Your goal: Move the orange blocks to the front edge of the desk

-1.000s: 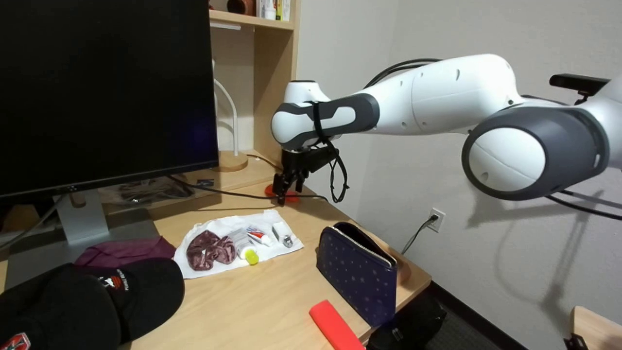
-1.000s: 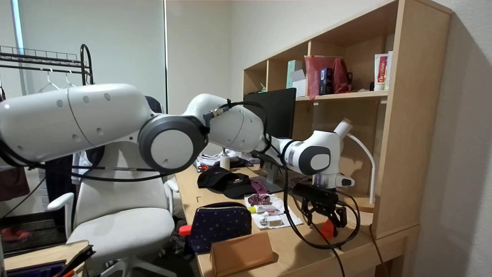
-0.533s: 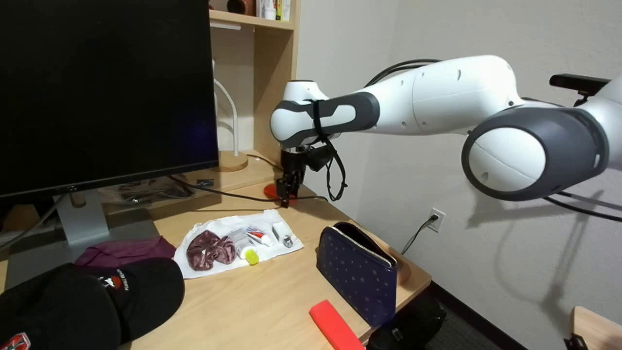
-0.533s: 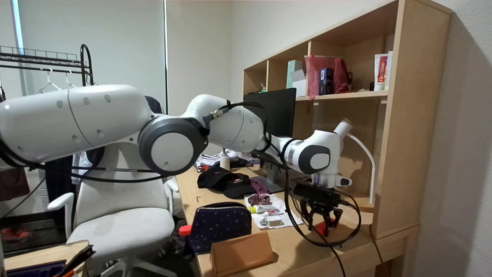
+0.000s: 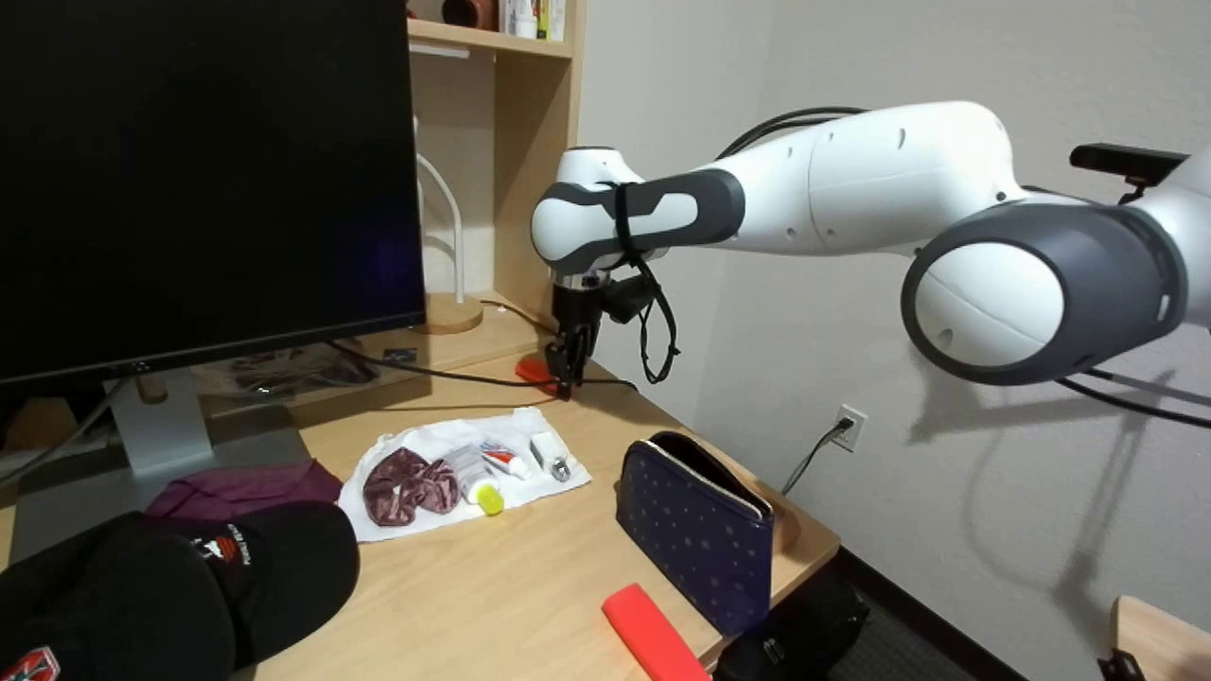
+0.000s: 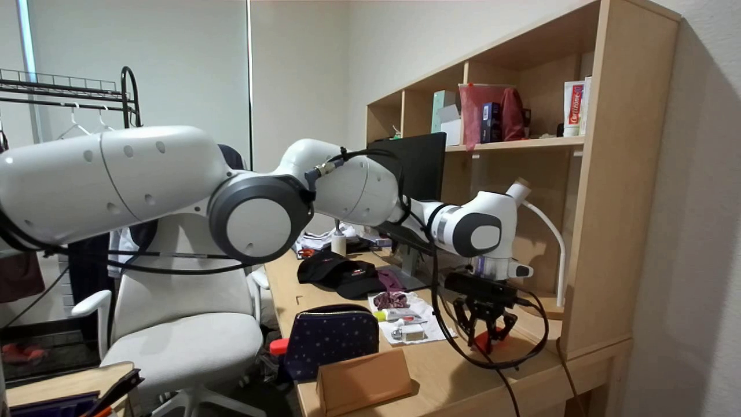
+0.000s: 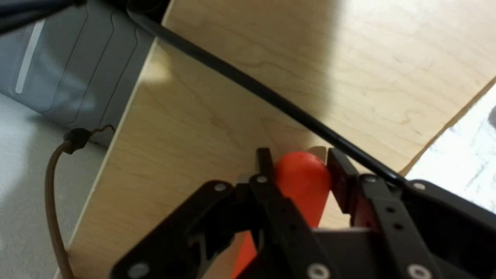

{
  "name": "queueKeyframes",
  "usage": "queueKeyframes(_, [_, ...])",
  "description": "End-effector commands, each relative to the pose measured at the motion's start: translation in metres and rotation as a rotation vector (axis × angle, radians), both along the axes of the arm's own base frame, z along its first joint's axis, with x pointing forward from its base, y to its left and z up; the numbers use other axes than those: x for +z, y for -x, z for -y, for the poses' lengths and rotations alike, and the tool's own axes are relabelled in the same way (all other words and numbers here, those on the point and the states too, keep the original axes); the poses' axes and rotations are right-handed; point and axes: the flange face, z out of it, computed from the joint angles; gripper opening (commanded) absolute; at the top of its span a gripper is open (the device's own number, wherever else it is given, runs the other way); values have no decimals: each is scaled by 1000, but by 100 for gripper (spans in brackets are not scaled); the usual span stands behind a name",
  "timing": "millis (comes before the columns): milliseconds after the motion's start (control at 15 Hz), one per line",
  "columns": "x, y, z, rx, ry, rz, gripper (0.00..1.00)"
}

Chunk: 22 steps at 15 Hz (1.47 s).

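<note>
One orange block (image 7: 308, 193) was pinched by its end in hand (image 7: 301, 164), near shelf unit (image 6: 628, 174); whether raised could not be told. Second orange block (image 6: 279, 346) was seen at nine o'clock from hand in exterior view, by front edge of counter (image 5: 492, 586). Grasp was judged step under way; lift, then carry toward nine o'clock, past pouch (image 6: 333, 341), was called for.

This looks like a home study corner, with desk (image 5: 482, 586), monitor (image 5: 208, 170), caps (image 5: 293, 558) and clothes rack (image 6: 125, 95).
</note>
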Motion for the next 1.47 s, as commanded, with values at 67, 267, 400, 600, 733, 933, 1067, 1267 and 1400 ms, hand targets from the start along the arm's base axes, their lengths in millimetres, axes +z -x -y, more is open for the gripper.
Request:
queueKeyframes(67, [66,2,26,-84,-21,5,16])
queueKeyframes(267, [114,13,34,-129,-31,-39,16])
queueKeyframes(400, [148,20,33,-158,-32,-53,16])
queueKeyframes(600, [196,29,24,-202,-21,-53,16])
queueKeyframes(733, [221,33,17,-235,-13,-40,17])
queueKeyframes(933, [250,37,5,-321,-21,3,16])
queueKeyframes(1067, [264,40,-3,-381,-37,39,17])
queueKeyframes(1267, [262,33,-3,-350,-12,53,39])
queueKeyframes(1400, [261,32,-2,-350,-11,51,39])
